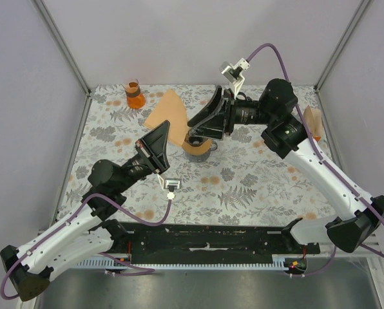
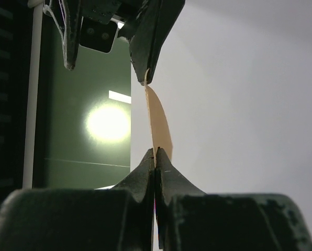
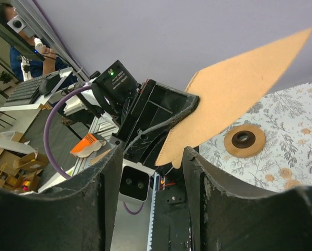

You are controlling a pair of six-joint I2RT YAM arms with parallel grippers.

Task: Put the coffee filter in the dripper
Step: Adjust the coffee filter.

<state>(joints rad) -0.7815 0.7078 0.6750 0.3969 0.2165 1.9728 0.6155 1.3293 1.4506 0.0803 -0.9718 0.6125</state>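
Note:
The brown paper coffee filter [image 1: 166, 114] is held up in the air above the back middle of the table. My left gripper [image 1: 168, 131] is shut on its lower edge; in the left wrist view the jaws [image 2: 156, 155] pinch the filter [image 2: 159, 125] edge-on. My right gripper [image 1: 203, 123] is open, and the filter's corner [image 3: 234, 94] lies between its fingers [image 3: 151, 157], close to the right finger. The dripper [image 1: 197, 148], with a wooden ring [image 3: 244, 140], stands on a glass pot on the table, far below both grippers.
An orange glass beaker [image 1: 134, 95] stands at the back left. More brown filters [image 1: 314, 122] lean at the right edge, behind my right arm. The flowered tablecloth [image 1: 256, 187] covers the table; the cage posts rise at the back corners.

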